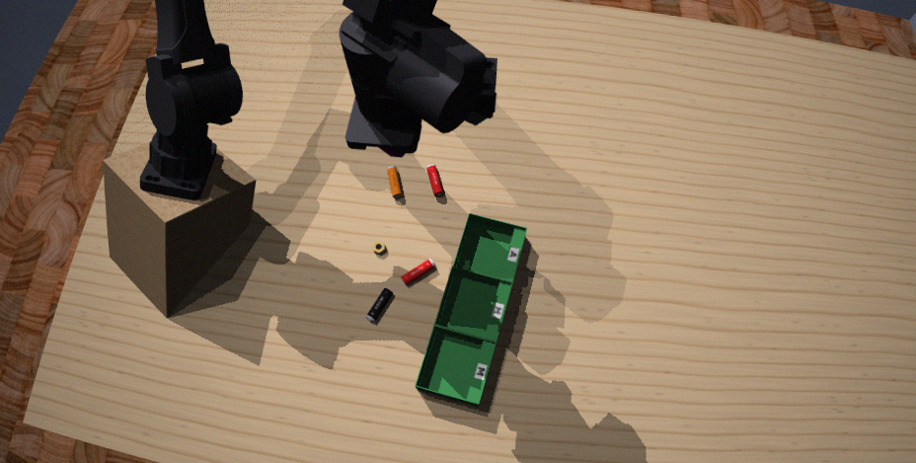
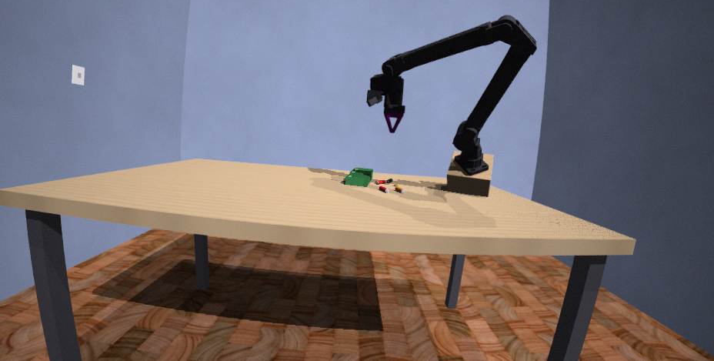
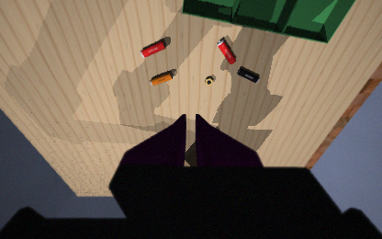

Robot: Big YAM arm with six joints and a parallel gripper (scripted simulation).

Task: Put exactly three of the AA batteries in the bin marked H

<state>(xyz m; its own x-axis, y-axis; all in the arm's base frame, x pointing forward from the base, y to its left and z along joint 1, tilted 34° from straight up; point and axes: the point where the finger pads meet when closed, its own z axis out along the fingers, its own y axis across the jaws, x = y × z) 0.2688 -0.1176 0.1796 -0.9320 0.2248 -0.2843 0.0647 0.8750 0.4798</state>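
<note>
Several AA batteries lie on the table: an orange one [image 1: 394, 181], a red one [image 1: 435, 180], a second red one [image 1: 418, 271] and a black one [image 1: 379, 305]. The green three-part bin [image 1: 474, 309] stands to their right, with its middle part marked H [image 1: 496, 311]. All three parts look empty. My gripper [image 2: 392, 126] hangs high above the table, over the spot just behind the orange battery. Its purple fingers are shut with nothing between them. The wrist view shows the orange battery [image 3: 162, 77], both red ones [image 3: 154, 48] [image 3: 227, 51] and the black one [image 3: 248, 73] far below.
A small yellow and black nut [image 1: 380, 248] lies between the batteries; it also shows in the wrist view [image 3: 209, 81]. The arm's base stands on a wooden block [image 1: 176, 229] at the left. The bin's other parts are marked A [image 1: 512, 254] and M [image 1: 481, 370].
</note>
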